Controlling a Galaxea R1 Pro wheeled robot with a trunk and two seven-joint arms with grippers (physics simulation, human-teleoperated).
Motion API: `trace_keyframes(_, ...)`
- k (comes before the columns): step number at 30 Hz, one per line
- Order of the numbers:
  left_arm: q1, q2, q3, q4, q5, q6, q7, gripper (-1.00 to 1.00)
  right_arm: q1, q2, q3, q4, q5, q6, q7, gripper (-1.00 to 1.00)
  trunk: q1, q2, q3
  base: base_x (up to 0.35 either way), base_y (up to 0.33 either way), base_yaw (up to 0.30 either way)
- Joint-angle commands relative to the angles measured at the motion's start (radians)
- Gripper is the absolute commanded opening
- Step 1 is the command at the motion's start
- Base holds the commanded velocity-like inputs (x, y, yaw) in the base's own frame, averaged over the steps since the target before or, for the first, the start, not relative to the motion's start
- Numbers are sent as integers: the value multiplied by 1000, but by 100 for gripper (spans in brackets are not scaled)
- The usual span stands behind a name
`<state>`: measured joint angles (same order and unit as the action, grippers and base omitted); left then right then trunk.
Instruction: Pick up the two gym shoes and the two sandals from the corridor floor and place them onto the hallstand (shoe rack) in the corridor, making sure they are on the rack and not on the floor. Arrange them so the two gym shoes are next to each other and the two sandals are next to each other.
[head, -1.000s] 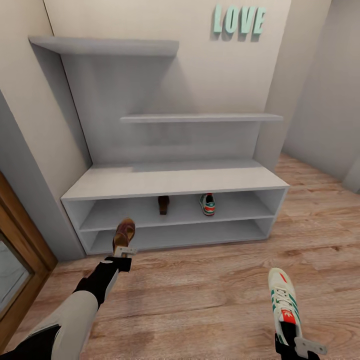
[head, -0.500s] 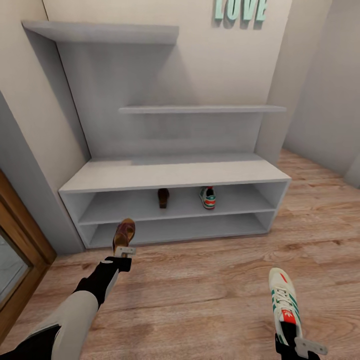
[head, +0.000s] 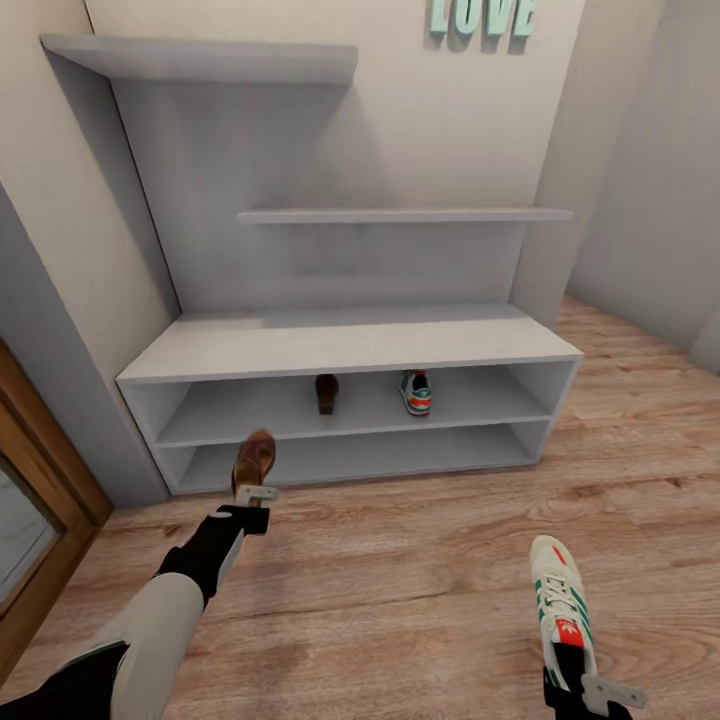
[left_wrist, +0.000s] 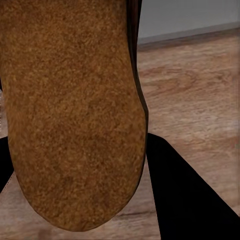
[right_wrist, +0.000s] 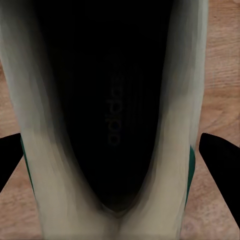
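Roughly halfway, judging by how things lie now: one sandal (head: 327, 393) and one gym shoe (head: 416, 393) already sit on the upper shelf tier of the hallstand (head: 350, 350), mid-frame in the head view, a bit apart w/ a clear gap between them, both heel-out toward the camera. The other two shoes are off the corridor floor (head: 420, 560) but not yet on the rack. Left gripper (head: 253, 492), lower left of centre, is clamped on the second sandal (head: 254, 460), which points toward the rack's lower tier and hangs just in front of it; in the left wrist view the sandal's brown sole (left_wrist: 70, 110) takes up most of the frame w/ floor planks beyond. Right gripper (head: 598, 690), bottom right corner, is clamped on the heel end of the second gym shoe (head: 561, 605), toe pointing toward the rack, well short of it over bare floor; the right wrist view looks straight into the shoe's dark opening (right_wrist: 112, 110), black finger (right_wrist: 220, 155) flanking it at the frame edge. Left to do, as I read it: carry the held sandal in beside the shelved sandal, then the held sneaker beside the shelved sneaker. There looks to be room either side of each on that tier. The top of the rack carries no shoe. Can't tell from here whether the shelved pair sit fully flat.
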<state>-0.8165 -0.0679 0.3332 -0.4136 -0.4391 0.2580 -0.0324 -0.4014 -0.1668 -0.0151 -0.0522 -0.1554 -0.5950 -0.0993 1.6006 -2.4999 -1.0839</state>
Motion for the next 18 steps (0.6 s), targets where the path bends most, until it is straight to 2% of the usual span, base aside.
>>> trace_keyframes(1, -6, -2, 6, 0, -13, 11, -3, -100, 0, 2, -2, 0, -4, -3, 1, -100, 0, 0, -1, 0, 0, 0)
trace_keyframes(4, -22, -2, 6, 2, -20, 28, -2, -100, 0, 3, -2, 0, -4, -3, 1, -100, 0, 0, -1, 0, 0, 0)
trace_keyframes(11, -21, -3, 6, 4, -40, 38, 2, -100, 0, 4, -2, 0, -4, -2, 1, -100, 0, 0, -1, 0, 0, 0)
trace_keyframes(18, -20, -4, 6, 4, -40, 37, 7, -100, 0, 4, -2, 0, -4, -3, 1, -100, 0, 0, -1, 45, 0, 0)
